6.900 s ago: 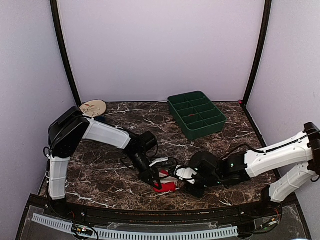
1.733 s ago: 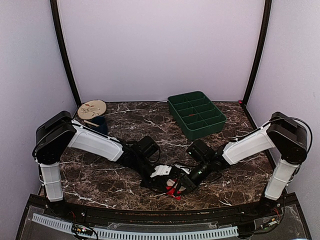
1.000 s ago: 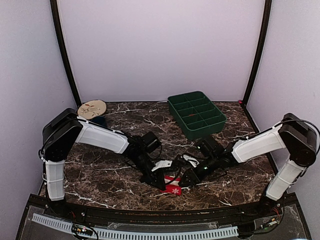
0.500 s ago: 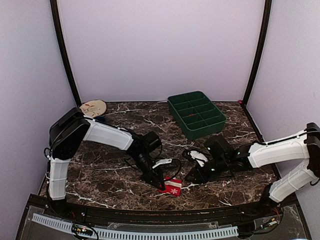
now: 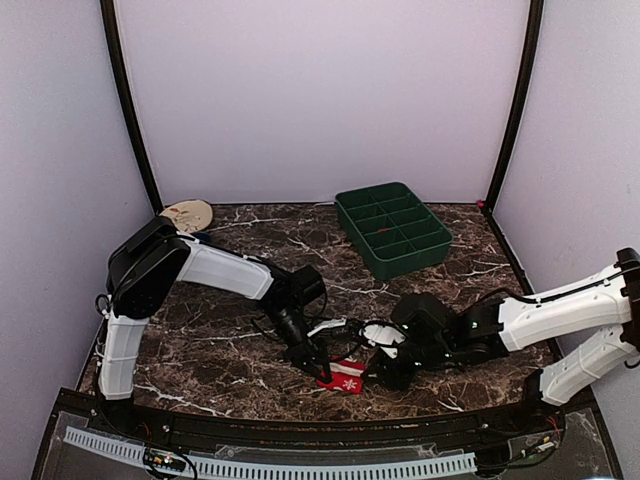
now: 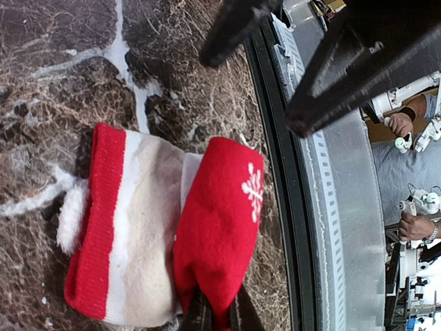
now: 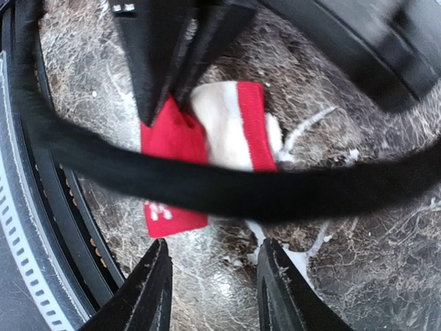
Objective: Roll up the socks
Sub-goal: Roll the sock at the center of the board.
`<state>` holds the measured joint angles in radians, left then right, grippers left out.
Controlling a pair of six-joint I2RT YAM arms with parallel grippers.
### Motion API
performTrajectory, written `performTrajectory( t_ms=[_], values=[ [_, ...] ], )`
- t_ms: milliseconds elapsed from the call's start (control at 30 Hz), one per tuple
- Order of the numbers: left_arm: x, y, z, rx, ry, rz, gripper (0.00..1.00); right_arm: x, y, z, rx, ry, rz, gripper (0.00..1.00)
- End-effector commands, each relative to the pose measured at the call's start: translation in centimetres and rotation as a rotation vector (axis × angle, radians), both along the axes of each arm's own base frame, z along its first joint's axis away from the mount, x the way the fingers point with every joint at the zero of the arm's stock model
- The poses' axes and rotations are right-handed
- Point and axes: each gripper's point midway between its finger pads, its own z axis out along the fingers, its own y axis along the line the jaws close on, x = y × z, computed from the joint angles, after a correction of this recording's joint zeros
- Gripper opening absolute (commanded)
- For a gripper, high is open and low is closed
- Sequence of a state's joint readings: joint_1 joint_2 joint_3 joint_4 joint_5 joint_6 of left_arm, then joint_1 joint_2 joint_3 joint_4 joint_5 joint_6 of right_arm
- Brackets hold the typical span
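Note:
The socks [image 5: 343, 378] lie in a small heap near the table's front edge, between the two arms. In the left wrist view a red part with a white snowflake [image 6: 220, 221] lies over a white-and-red cuff [image 6: 127, 234]. My left gripper [image 6: 214, 318] is shut on the lower edge of the red part; from above it [image 5: 318, 367] sits at the heap's left side. My right gripper [image 7: 215, 289] is open with only bare table between its fingers, just short of the socks [image 7: 172, 165]. From above it [image 5: 379, 376] is right of the heap. A black cable [image 7: 275, 189] crosses the right wrist view.
A green compartment tray [image 5: 392, 230] stands at the back right. A round wooden disc [image 5: 188, 214] lies at the back left. The table's black front rail [image 5: 300, 425] runs just beyond the socks. The left arm's fingers [image 7: 165, 62] point down at the socks in the right wrist view.
My right gripper swung away to the right, then came back down close beside the socks, jaws about as wide as before. The left gripper keeps its pinch on the red sock.

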<state>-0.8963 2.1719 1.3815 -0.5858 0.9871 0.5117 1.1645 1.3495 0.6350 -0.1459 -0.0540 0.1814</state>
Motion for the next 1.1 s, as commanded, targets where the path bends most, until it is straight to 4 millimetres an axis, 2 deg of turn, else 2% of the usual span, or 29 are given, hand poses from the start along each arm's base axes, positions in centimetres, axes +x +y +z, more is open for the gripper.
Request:
performTrajectory(
  t_ms=[0,233,400,633,800,833,1067],
  values=[
    [-0.2,0.8,-0.9,0.067,0.039,0.008,0.0,-0.3,1.5,0.3,-0.02,-0.048,0.052,0.39],
    [-0.2,0.8,-0.9,0.07,0.047,0.009,0.0,-1.0,3.6,-0.2,-0.062,-0.076,0.136,0.4],
    [-0.2,0.8,-0.9,0.068,0.045,0.01,0.0,-1.1,4.1,-0.9,-0.094,-0.075,0.168,0.41],
    [-0.1,0.8,-0.8,0.066,0.047,0.01,0.0,-1.3,3.9,-2.2,-0.132,-0.06,0.188,0.42],
    [0.0,0.8,-0.8,0.062,0.051,0.014,0.0,-1.3,4.1,-2.1,-0.13,-0.061,0.198,0.41],
    [0.0,0.8,-0.8,0.063,0.053,0.014,0.0,-1.4,3.9,-3.1,-0.155,-0.05,0.203,0.41],
    [0.0,0.7,-0.8,0.058,0.054,0.014,0.0,-1.8,3.8,-4.0,-0.168,-0.025,0.215,0.31]
  ],
)
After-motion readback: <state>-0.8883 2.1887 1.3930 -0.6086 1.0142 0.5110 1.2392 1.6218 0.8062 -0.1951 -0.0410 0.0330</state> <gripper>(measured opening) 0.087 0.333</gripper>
